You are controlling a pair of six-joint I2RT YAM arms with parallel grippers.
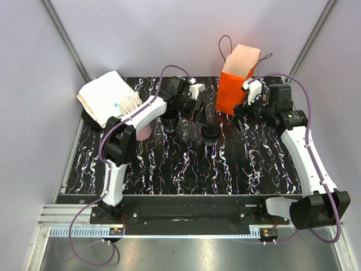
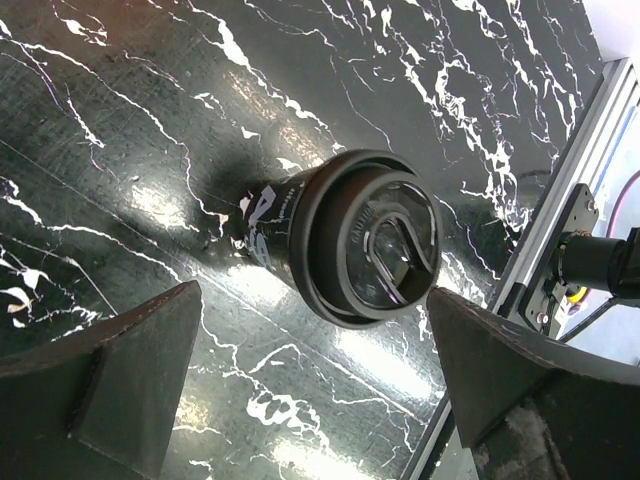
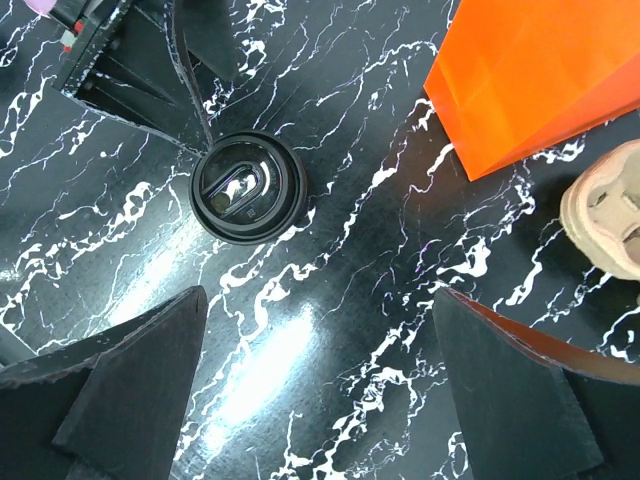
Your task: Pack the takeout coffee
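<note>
As one bag [image 1: 231,93] stands, one takeout coffee [image 1: 210,134] sits.

Glossy marbled table [image 1: 169,169], matt orange paper bag [image 1: 231,90], plastic-lidded takeout coffee [image 3: 247,187].

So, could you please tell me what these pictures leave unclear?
Top view: the left arm covers most of the pink cup.
Right wrist view: the right edge cuts off the beige tray.
Left wrist view: lettering on the takeout coffee is too blurred to read.
</note>
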